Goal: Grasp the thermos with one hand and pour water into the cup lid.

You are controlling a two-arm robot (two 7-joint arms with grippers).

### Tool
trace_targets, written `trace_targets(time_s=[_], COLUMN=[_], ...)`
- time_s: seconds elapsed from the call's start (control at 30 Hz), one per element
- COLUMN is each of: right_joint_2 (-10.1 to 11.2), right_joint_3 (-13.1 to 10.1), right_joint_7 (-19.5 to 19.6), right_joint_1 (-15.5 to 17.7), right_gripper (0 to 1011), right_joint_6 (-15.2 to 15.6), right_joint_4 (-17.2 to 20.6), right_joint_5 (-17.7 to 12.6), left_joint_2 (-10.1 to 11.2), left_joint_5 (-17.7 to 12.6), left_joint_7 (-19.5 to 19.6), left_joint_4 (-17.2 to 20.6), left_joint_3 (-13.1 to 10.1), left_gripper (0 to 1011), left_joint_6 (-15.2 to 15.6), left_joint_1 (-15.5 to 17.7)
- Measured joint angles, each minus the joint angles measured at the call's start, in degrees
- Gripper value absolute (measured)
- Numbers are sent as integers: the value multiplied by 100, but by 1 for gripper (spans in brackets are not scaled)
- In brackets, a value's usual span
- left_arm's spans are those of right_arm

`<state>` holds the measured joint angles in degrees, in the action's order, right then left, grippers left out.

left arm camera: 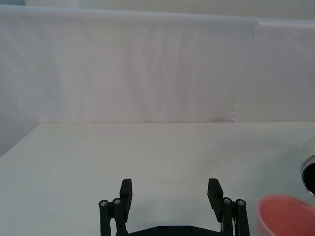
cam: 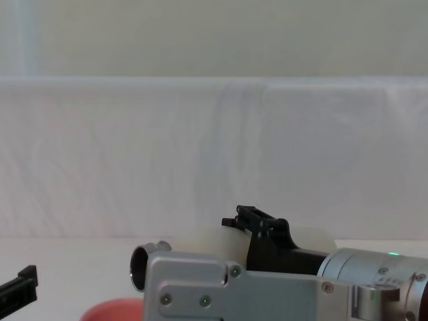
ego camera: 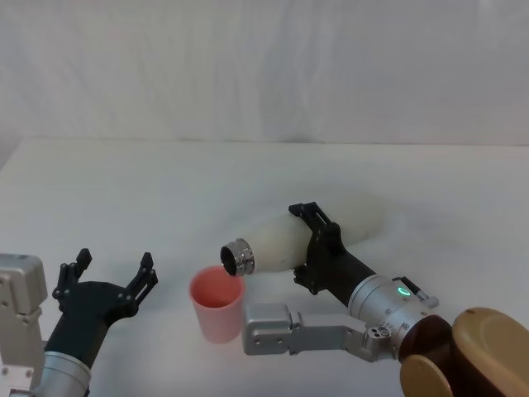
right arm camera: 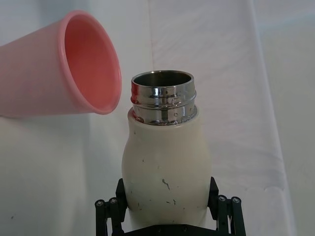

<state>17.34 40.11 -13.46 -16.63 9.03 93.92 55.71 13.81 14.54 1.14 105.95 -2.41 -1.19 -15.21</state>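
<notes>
The thermos [ego camera: 281,241] is clamped around its body by the right end effector [ego camera: 307,248] and tipped sideways, its steel neck held just over the cup lid [ego camera: 217,303], beyond which the left end effector [ego camera: 111,269] is held wide open and empty above the table [ego camera: 165,182].

The right gripper [right arm camera: 167,216] has its black fingers [right arm camera: 120,196] pressed against either side of the thermos [right arm camera: 165,162], clamping the cream body low down. The shiny threaded steel neck is uncapped, its open mouth sitting just beside the smooth rim of the pink cup lid [right arm camera: 59,69]. Whether the two touch is hard to tell. A white table top lies beneath both.
</notes>
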Motion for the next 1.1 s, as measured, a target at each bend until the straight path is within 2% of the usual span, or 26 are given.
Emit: trace_targets(time_s=[1.1], right_joint_2=[11], right_joint_3=[128], right_joint_7=[-31], right_joint_1=[-98], right_gripper=[960], right_joint_6=[50], right_joint_4=[-28], right_joint_5=[363], left_joint_2=[0], left_joint_5=[0], left_joint_7=[0], left_joint_4=[0], left_joint_3=[0], left_gripper=[1001], left_joint_6=[0], left_joint_1=[0])
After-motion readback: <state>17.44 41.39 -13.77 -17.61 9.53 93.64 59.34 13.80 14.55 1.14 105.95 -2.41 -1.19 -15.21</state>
